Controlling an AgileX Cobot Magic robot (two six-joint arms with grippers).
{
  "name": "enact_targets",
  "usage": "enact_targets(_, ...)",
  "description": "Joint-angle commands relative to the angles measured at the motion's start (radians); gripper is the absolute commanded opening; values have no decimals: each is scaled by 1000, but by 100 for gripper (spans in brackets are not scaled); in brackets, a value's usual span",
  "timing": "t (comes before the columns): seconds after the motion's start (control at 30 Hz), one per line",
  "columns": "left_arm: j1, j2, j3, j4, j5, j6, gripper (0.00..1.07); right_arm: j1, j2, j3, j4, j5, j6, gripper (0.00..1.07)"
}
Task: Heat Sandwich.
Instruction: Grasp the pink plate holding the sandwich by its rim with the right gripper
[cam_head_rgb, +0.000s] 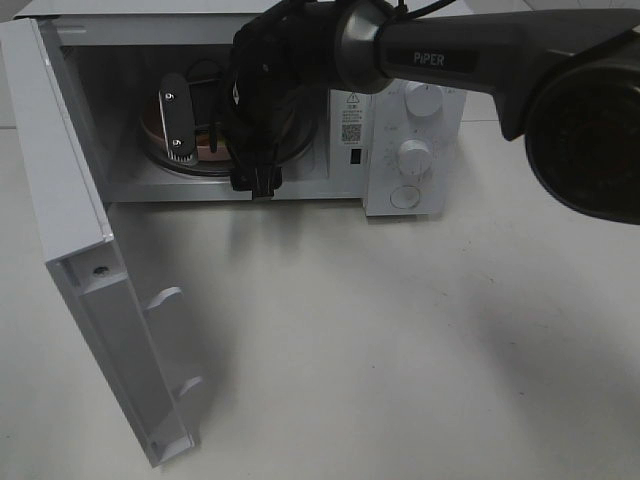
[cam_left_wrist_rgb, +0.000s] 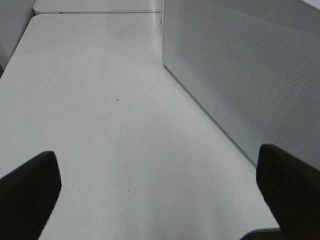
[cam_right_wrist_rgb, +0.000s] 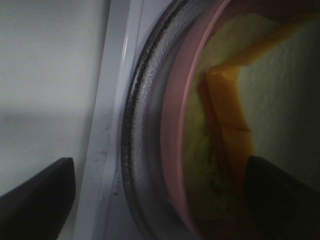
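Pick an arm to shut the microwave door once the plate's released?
Left, likely. The left gripper hangs open and empty beside the open door. The right gripper is inside the microwave, open astride the pink plate holding the sandwich.

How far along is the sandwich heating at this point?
Done: the sandwich lies on the pink plate on the glass turntable inside the microwave. In hand: the right gripper is inside the cavity, open over the plate's edge and holding nothing. Left: pull the arm out, shut the door, which stands wide open, and set the knobs. The left gripper idles open over the table.
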Motion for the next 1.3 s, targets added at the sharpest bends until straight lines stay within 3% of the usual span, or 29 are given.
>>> enact_targets(0.03, 3, -17, 3, 8, -13, -1, 101, -1, 20, -50, 1, 11, -2, 86)
enact_targets(0.6, 3, -17, 3, 10, -13, -1, 101, 13, 72, -93, -42, -8, -21, 84)
enact_targets(0.83, 3, -17, 3, 10, -13, -1, 101, 13, 124, -160, -2, -4, -19, 82)
enact_targets(1.07, 3, -17, 3, 10, -13, -1, 101, 13, 160, -162, 37, -15, -25, 79)
enact_targets(1.27, 3, -17, 3, 10, -13, -1, 101, 13, 166, -162, 55, -38, -25, 65)
enact_targets(1.3, 3, -17, 3, 10, -13, -1, 101, 13, 166, -168, 55, -35, -25, 54)
